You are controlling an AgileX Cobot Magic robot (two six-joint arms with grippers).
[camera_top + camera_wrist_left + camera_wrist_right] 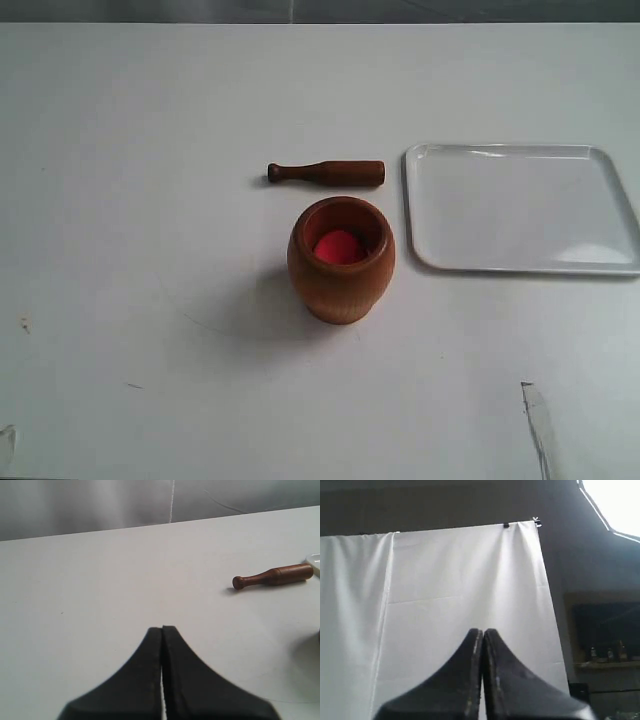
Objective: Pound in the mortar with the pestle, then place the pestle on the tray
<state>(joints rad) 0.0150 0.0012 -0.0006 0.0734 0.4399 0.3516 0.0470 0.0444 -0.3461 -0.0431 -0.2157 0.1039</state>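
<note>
The wide white counter [150, 200] is stretching across the whole exterior view, carrying all three pieces. Biggest of them, the flat glossy white rectangular tray [520, 210] is sitting on the right side, bare inside its low rim. Just to its left, not touching it, the barrel-shaped reddish-brown wooden mortar [340, 285] is standing upright at mid-counter, its bright red bottom showing through the open mouth. Beyond the mortar, close by but apart from it, the slim dark brown wooden pestle [326, 173] is lying flat on the counter. Its thick end is pointing toward the tray, a small gap short of the rim, and its knobbed handle is pointing away to the left. The left gripper [162, 630] is hovering over bare counter, well clear of the pestle, its black jaws pressed together on nothing. The right gripper [482, 631] is facing a hanging white cloth [445, 580], its jaws likewise pressed together and gripping nothing.
</note>
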